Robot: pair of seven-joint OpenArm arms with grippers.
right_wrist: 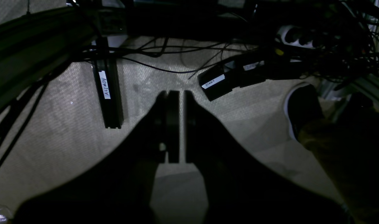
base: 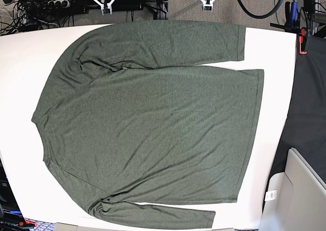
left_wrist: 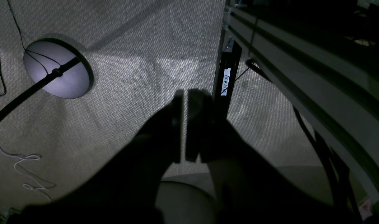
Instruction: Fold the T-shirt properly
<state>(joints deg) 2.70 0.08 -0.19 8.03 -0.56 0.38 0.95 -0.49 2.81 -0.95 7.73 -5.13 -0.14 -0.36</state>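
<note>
Olive long-sleeved T-shirt (base: 153, 124) spread flat across the white table (base: 20, 52), filling the middle of the base frame, long axis left to right, hem at right, sleeves along upper and lower edges. Left gripper (left_wrist: 183, 124) and right gripper (right_wrist: 176, 124) both pinched together on nothing, hanging over carpet, visible at the top edge of the base frame. No telling which arm sits nearer the shirt.

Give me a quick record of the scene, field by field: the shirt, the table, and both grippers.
shirt: T-shirt spread flat, unfolded, both long sleeves laid along the body
table: white table, shirt covers most of it
left gripper: shut, holds nothing, off the table above carpet
right gripper: shut, holds nothing, above carpet near cables
folding: not begun
</note>
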